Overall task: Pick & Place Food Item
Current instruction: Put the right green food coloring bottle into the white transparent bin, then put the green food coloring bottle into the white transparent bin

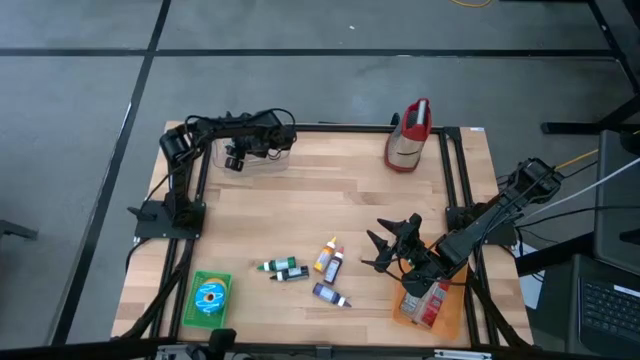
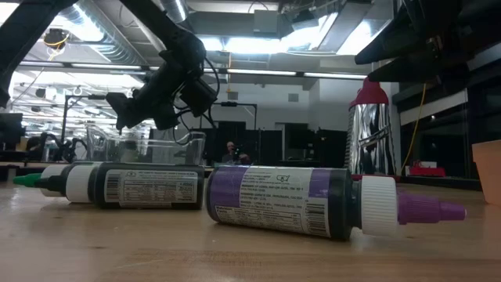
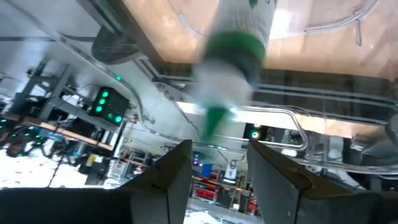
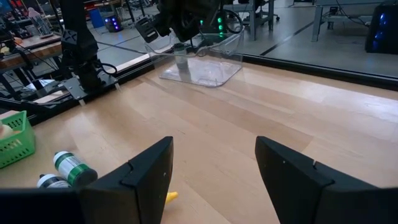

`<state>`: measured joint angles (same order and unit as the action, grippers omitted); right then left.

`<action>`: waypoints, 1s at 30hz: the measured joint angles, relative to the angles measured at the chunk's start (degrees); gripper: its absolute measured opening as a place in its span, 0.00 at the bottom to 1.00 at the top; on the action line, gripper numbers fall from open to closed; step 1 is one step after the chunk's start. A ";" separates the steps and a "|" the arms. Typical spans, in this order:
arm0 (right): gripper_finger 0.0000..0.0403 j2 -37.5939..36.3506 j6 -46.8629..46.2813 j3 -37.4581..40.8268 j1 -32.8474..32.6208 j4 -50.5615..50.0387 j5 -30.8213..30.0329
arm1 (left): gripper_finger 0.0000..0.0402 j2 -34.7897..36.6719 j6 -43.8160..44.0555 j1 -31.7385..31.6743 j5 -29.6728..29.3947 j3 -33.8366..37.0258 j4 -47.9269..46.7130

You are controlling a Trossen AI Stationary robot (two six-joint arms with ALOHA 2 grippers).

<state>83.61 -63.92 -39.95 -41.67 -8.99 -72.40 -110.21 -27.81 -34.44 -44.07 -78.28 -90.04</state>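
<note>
The left gripper (image 1: 262,148) hangs over the clear container (image 1: 262,160) at the table's far left, its fingers parted around a green-tipped bottle (image 3: 233,56) dropping free; clear straight up so nothing snags. The right gripper (image 1: 388,245) waits partly open near the remaining bottles (image 1: 305,270).

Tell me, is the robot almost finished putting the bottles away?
Not yet. Nothing looks finished. The left gripper hangs over the clear bin with a green-tipped bottle in front of it. Several bottles wait on the table beside the open right gripper.
</note>
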 joint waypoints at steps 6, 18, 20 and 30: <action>0.57 0.00 -0.07 0.01 0.02 0.00 0.00 | 0.38 0.00 0.04 0.65 0.04 0.00 0.00; 0.57 0.00 -0.03 0.01 0.02 0.00 0.44 | 0.41 0.16 3.40 0.66 -2.53 -2.82 0.04; 0.57 0.00 0.02 0.01 0.02 0.00 0.44 | 0.41 1.31 3.37 0.66 -0.34 -5.17 1.39; 0.57 0.00 0.07 -0.01 0.02 0.00 0.46 | 0.41 18.90 4.38 0.65 36.22 -14.36 17.46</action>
<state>83.61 -63.86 -39.96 -41.65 -8.99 -71.94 -91.31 -23.43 -33.78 -7.85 -92.64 -72.58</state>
